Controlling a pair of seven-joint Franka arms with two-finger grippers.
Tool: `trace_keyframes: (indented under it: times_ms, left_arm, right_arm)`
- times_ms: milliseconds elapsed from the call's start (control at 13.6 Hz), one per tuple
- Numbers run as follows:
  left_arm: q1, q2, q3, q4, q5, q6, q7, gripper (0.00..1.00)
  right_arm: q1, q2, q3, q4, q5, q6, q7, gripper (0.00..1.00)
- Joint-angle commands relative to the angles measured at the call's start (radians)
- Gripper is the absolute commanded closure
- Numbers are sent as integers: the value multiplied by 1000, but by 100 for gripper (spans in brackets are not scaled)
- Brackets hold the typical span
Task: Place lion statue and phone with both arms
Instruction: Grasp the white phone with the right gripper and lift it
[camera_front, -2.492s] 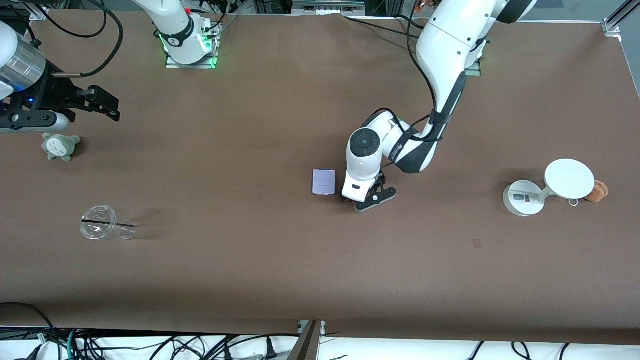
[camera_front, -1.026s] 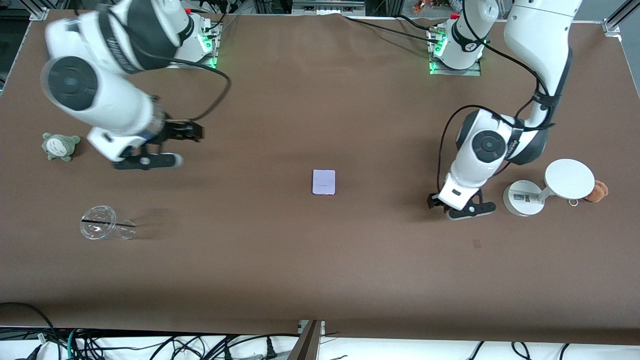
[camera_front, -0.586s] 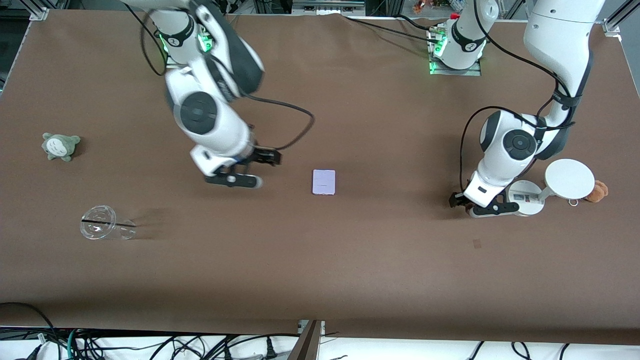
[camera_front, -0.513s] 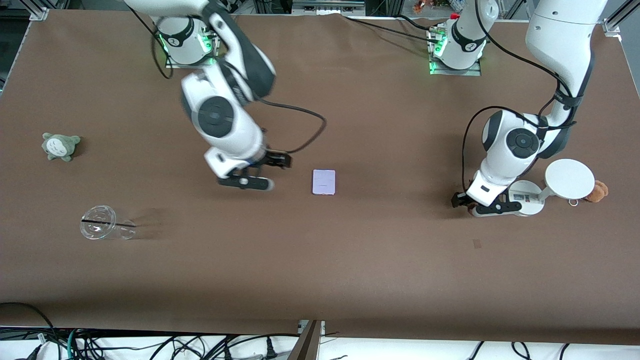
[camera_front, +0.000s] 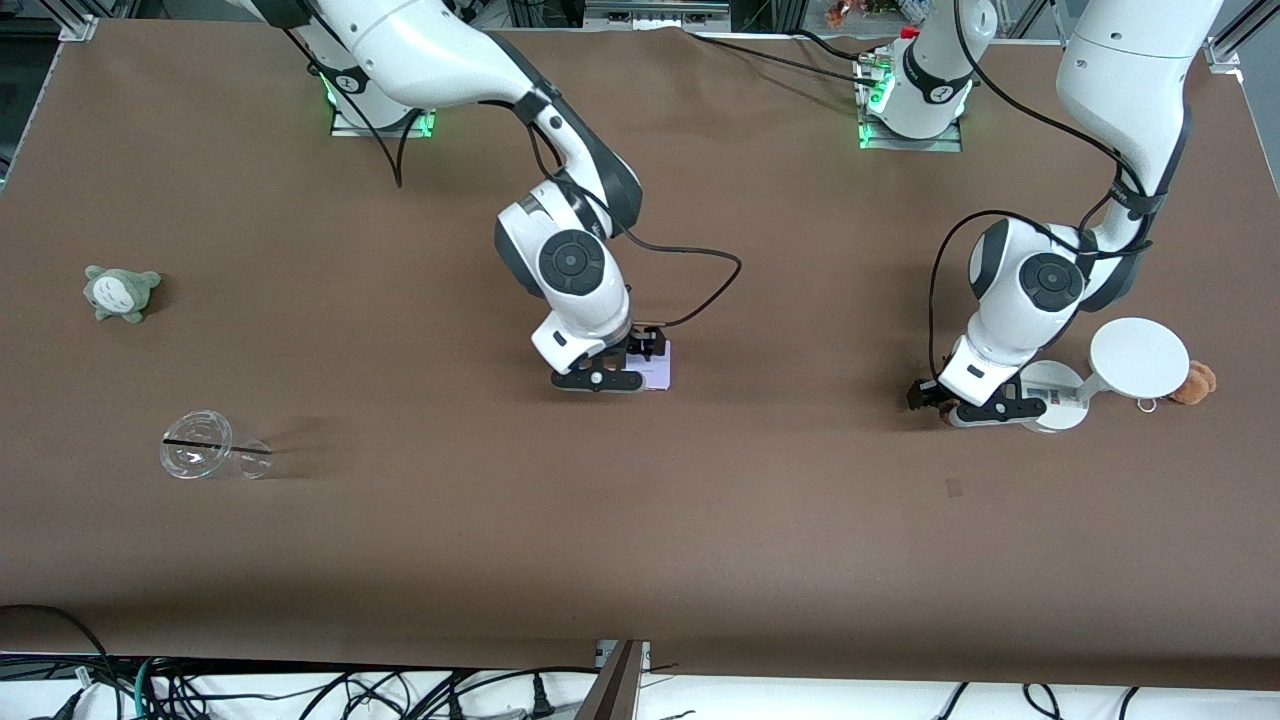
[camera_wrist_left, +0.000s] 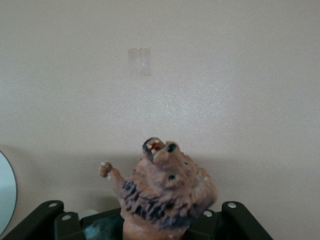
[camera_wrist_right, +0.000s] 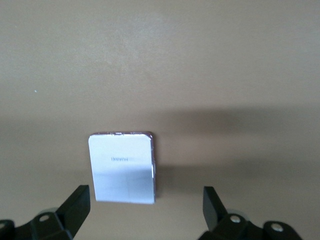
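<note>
Hovering spread-fingered over the phone (camera_wrist_right: 123, 167), the right gripper (camera_wrist_right: 145, 210) must descend and close; the left gripper (camera_front: 968, 408) clamps the lion statue (camera_wrist_left: 165, 195) beside the white stand (camera_front: 1050, 396).

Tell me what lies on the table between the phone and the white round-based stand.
Only the left hand, shut on the lion statue, beside the white stand. Otherwise the front view shows bare table from the phone.
</note>
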Motion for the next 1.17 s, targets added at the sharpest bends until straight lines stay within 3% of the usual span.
trace_keyframes:
  times_ms: [0,733,1099]
  left_arm:
    - [12,10,-7,-9,7,32,22,100]
    - [47,20,-7,-7,7,32,54,100]
    - [94,37,-52,-5,7,43,68,100]
  right_arm:
    - [23,63,-11,42,-13,62,82,0]
    - [73,158,-11,55,-15,193,139,0]
    - [90,167,-11,55,-19,199,147,0]
